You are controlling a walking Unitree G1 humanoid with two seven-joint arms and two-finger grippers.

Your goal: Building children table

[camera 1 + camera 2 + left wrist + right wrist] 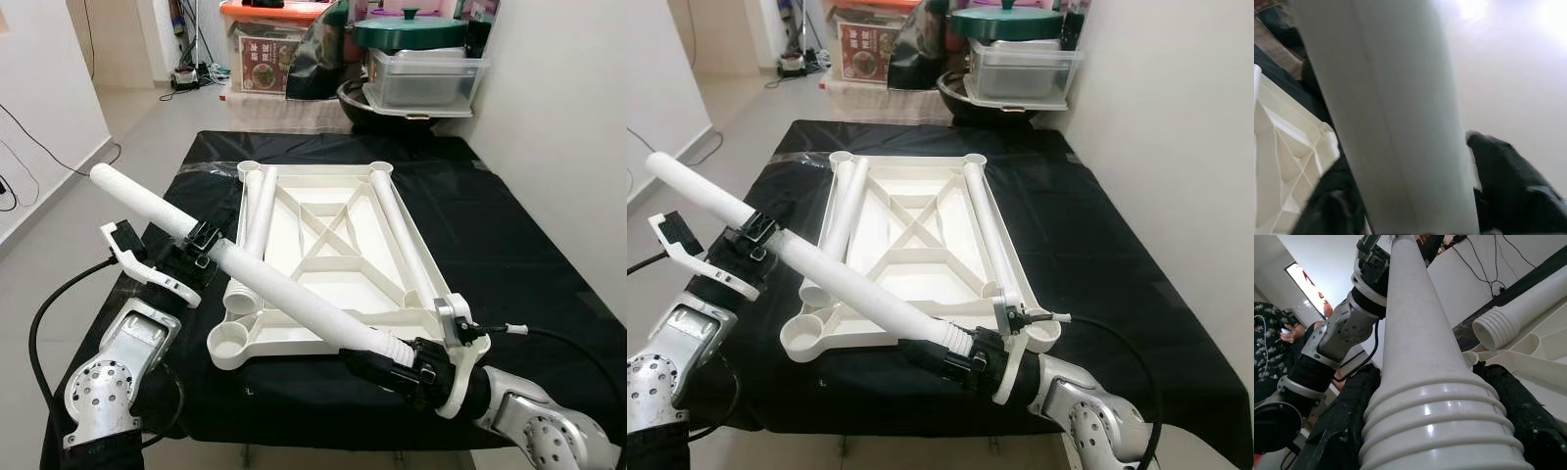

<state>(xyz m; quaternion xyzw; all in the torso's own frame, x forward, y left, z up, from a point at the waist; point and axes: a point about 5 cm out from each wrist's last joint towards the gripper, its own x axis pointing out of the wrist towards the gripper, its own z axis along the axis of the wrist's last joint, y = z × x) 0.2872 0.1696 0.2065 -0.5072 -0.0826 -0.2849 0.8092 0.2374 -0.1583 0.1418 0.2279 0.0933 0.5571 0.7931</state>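
Gripping the threaded end of a long white table leg [284,289], the right gripper [407,360] has its two black fingers [1525,416] pressed against either side of the ribbed section, low at the near edge of the table. The left gripper [201,247] clamps the same leg farther up, roughly a third of the way from its plain far end, with its fingers [1513,181] closed around the smooth tube. Held by both, the leg slants from the right gripper up and to the robot's left, crossing above the near left corner of the white tabletop [323,211].

The tabletop lies upside down on a black cloth [529,245] that covers the work surface, its ribbed underside and X-shaped brace facing up. A round socket [227,343] at its near left corner sits open, just below the raised leg. Three more legs rest inside the frame: two legs [260,211] along the left side, another leg [402,230] along the right side, each lying flat.

Beyond the cloth, a clear plastic bin [426,76] with a green lidded pot [409,31] on top stands against the wall. In the right wrist view a person in a patterned shirt [1268,340] sits behind the left arm.
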